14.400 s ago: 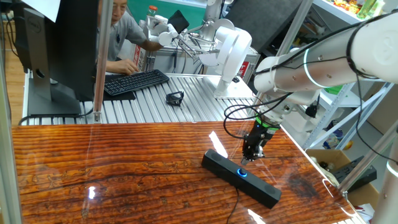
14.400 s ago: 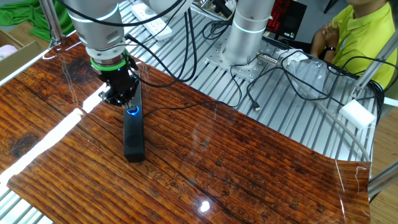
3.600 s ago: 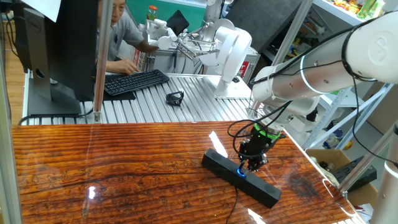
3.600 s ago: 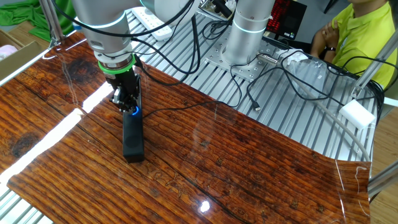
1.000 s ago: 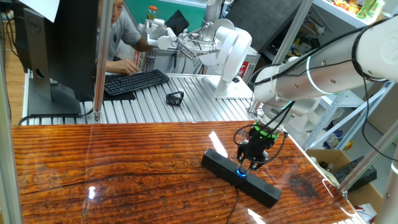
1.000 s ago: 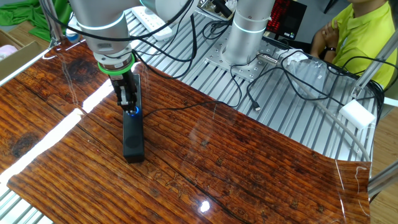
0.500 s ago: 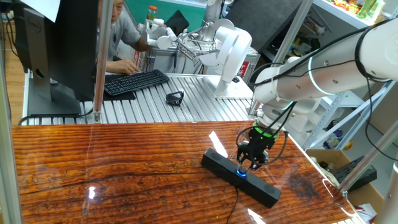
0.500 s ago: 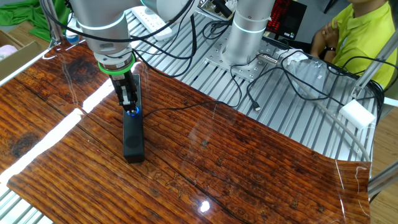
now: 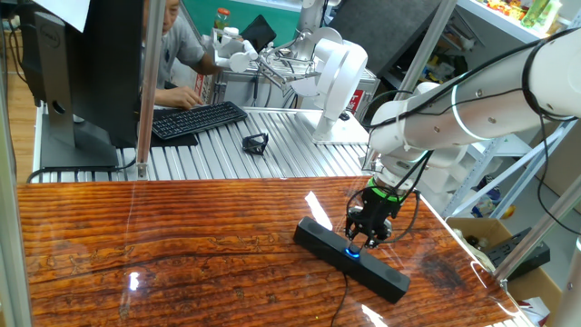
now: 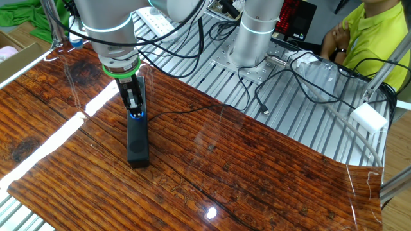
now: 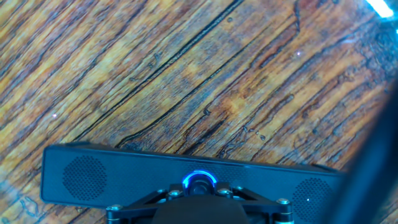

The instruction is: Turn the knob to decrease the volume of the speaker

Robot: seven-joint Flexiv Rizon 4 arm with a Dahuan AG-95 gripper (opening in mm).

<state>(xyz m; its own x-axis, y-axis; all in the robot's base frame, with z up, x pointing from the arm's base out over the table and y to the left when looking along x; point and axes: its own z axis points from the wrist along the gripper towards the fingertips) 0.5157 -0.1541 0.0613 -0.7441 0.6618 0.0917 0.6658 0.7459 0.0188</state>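
The speaker is a long black bar lying diagonally on the wooden table; it also shows in the other fixed view and across the bottom of the hand view. The knob glows with a blue ring mid-top of the bar, and its blue light shows in both fixed views. My gripper points straight down onto the knob, fingers close together around it, also seen in the other fixed view and the hand view. A thin black cable leaves the bar.
A person sits at a black keyboard behind the table. A white robot base and a small black clip stand on the slatted metal surface. Cables lie on the slats near the arm's base.
The hand has turned on the knob since the oldest frames, coming down onto it from just above. Over the last second it has only turned slightly. The speaker has not moved.
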